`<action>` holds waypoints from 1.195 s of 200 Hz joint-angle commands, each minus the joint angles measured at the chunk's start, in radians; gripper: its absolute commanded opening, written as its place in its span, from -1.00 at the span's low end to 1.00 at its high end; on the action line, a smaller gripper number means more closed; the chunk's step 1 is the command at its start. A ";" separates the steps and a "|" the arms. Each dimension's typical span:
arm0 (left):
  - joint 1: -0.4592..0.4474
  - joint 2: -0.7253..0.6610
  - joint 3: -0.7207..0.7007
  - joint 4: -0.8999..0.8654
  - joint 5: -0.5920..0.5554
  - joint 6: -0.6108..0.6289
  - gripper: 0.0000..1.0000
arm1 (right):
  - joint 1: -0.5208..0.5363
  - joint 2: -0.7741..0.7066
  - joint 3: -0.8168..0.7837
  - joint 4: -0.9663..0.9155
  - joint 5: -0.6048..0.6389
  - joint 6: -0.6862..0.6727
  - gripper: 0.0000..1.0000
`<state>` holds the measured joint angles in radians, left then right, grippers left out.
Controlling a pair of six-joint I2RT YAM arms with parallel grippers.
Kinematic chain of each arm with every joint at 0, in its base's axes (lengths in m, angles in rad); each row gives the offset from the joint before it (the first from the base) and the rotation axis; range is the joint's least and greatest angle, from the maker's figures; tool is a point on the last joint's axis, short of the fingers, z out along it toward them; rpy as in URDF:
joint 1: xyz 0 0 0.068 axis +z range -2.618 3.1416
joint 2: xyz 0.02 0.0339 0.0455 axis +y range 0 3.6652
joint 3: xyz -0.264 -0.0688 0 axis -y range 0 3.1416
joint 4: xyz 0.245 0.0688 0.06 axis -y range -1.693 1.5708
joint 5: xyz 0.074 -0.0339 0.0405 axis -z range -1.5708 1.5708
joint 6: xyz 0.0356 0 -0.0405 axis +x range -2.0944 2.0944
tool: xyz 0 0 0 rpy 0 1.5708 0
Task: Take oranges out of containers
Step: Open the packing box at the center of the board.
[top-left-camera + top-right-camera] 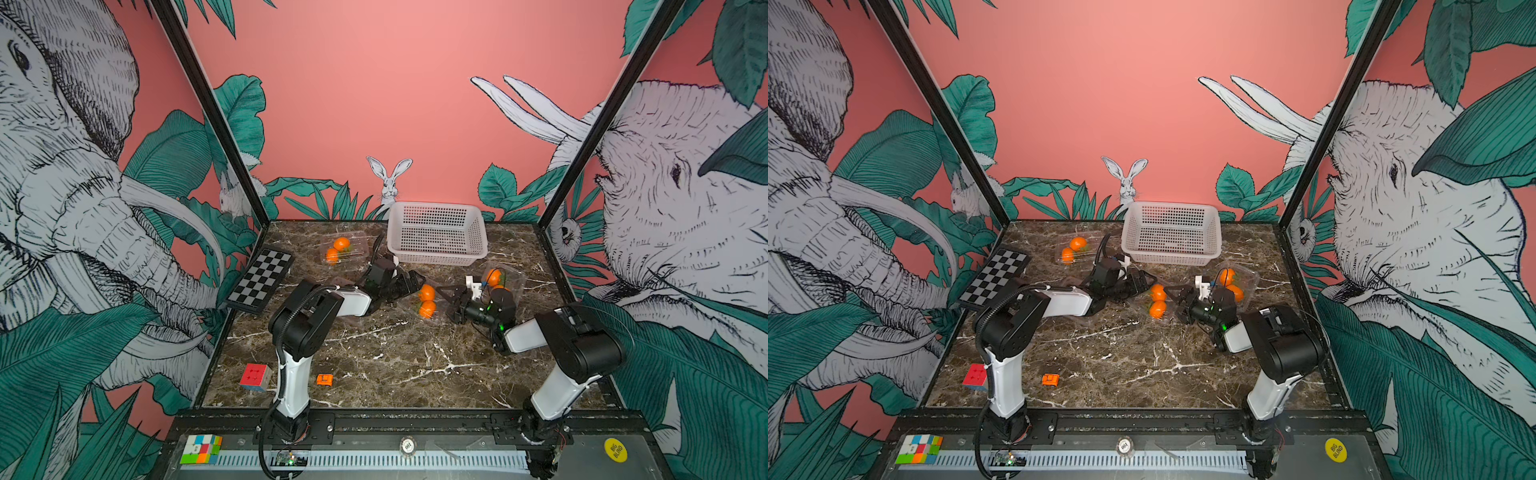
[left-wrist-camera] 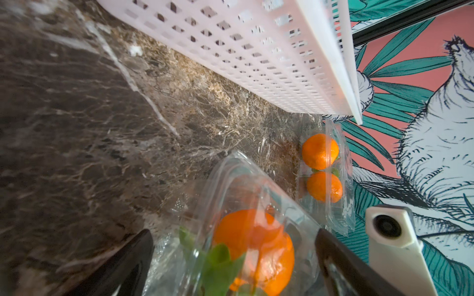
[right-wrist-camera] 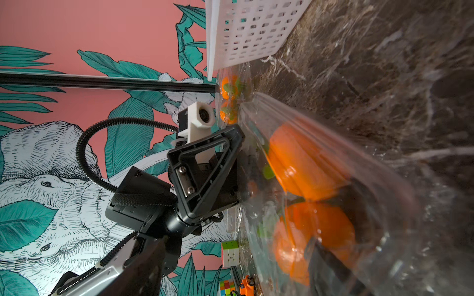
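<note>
Clamshell with two oranges at tabletop centre. Left jaws wide open, empty, flanking it from 9 o'clock; right jaws parted around its 3 o'clock end, hold unclear. Plastic likely thin, slippery, crushable; pinch lid rim.

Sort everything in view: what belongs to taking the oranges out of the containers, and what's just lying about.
Job: oranges, middle clear container, back-left container, right container.
Lying about: white basket, checkerboard, red cube, orange block, multicoloured cube.
</note>
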<state>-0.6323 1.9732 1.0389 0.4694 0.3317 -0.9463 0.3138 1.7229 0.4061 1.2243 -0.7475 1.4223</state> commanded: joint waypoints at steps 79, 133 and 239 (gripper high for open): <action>-0.015 -0.189 0.013 -0.262 0.010 0.061 0.99 | 0.022 0.033 -0.052 0.128 0.065 0.021 0.22; 0.026 -0.246 -0.015 -0.289 0.017 0.077 0.99 | 0.024 0.049 -0.048 0.144 0.077 0.051 -0.02; 0.051 -0.372 -0.135 -0.307 -0.028 0.091 0.98 | 0.021 0.003 -0.032 0.070 0.135 0.129 -0.17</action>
<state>-0.5949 1.6730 0.9493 0.1822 0.3309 -0.8608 0.3321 1.7504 0.3622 1.2629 -0.6334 1.5078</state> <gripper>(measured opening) 0.992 0.435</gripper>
